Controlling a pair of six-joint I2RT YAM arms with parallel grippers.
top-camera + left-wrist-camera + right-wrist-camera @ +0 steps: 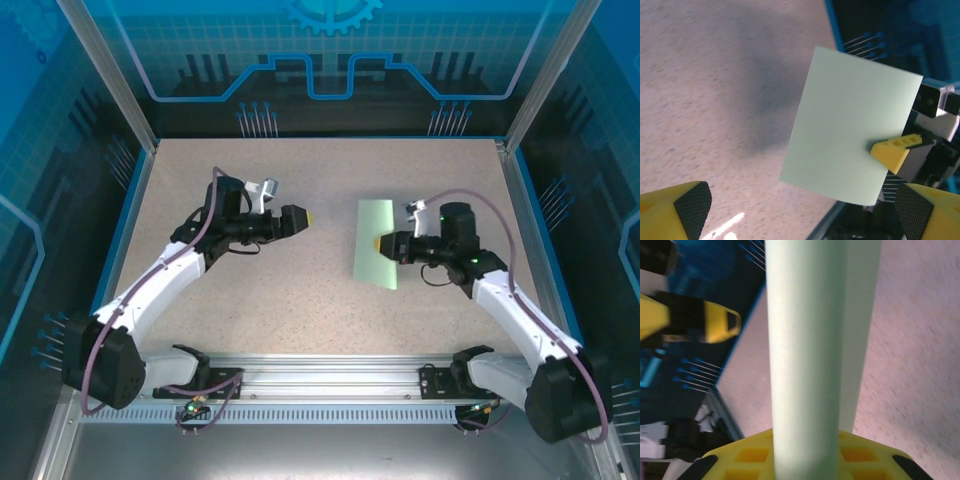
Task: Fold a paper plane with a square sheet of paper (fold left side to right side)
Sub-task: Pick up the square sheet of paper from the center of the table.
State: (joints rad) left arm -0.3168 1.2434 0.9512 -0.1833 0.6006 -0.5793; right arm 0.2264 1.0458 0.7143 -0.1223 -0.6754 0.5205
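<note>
Your right pincer [380,244] was pressed together on the square sheet of paper [372,225], gripping it at the middle of its long right edge; from the left wrist view, one yellow finger [890,151] lay on top of the sheet [850,125]. The paper hung tilted, looking from above like a narrow upright rectangle, right of centre over the speckled counter [280,300]. In the right wrist view the sheet [805,340] ran straight away from the pincer as a pale green strip. Your left pincer [308,217] hung just left of the paper, apart from it; its pads [692,202] stood spread wide, holding nothing.
</note>
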